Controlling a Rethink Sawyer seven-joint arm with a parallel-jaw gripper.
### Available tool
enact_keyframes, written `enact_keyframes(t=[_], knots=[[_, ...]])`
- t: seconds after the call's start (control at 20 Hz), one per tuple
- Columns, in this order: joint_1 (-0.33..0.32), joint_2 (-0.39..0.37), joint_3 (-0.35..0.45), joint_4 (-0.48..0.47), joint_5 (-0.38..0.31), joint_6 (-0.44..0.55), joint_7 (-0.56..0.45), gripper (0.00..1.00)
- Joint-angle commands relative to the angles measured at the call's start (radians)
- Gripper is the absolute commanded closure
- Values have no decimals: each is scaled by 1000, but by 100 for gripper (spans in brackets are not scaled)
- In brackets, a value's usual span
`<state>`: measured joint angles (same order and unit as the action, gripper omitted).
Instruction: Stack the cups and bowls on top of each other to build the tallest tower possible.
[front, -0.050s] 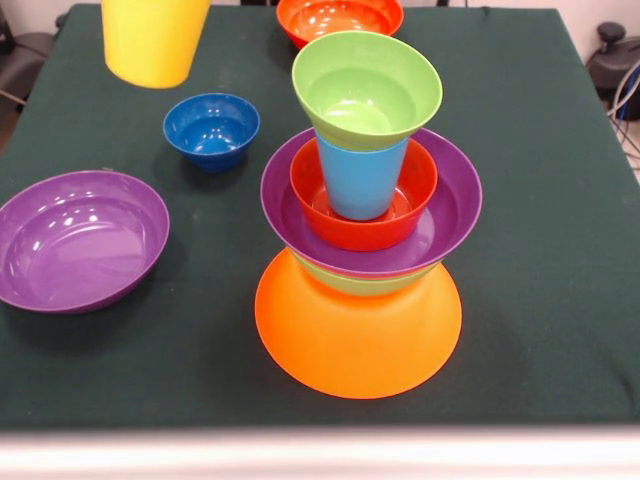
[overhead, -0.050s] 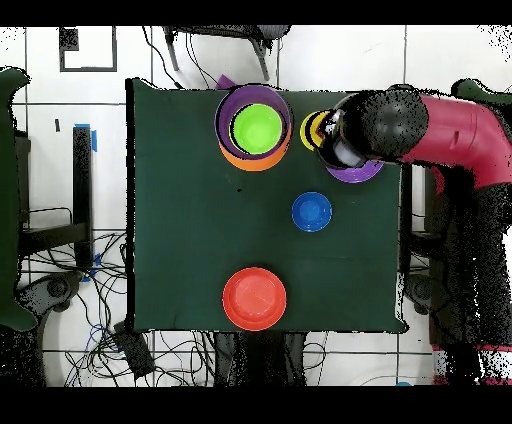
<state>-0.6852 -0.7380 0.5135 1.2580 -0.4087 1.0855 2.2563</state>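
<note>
The tower stands on an upturned orange bowl (front, -0.050s: 358, 340). On it sit a green bowl (front, -0.050s: 350, 283), a purple bowl (front, -0.050s: 455, 205), a red-orange bowl (front, -0.050s: 415, 195), an upright light blue cup (front, -0.050s: 360, 180) and a green bowl (front, -0.050s: 366, 90) on top. In the overhead view the tower (overhead, -0.050s: 254, 128) is at the table's top edge. A yellow cup (front, -0.050s: 155, 40) hangs above the table, held by my gripper (overhead, -0.050s: 322, 133), which is beside the tower. The gripper itself is out of the front view.
Loose on the dark green table (front, -0.050s: 540, 300) are a large purple bowl (front, -0.050s: 80, 240), a small dark blue bowl (front, -0.050s: 211, 128) and a red-orange bowl (front, -0.050s: 340, 18). My arm (overhead, -0.050s: 440, 130) covers most of the purple bowl from overhead.
</note>
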Motion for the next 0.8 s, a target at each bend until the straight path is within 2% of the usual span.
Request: enact_keyframes(t=[0.05,0.5,0.6,0.8], knots=[[53,34,25,-143,-8,167,-156,100],[101,64,17,-279,-13,286,-133,100],[114,67,10,-276,-13,279,-111,100],[132,56,-8,-206,-2,203,-50,100]])
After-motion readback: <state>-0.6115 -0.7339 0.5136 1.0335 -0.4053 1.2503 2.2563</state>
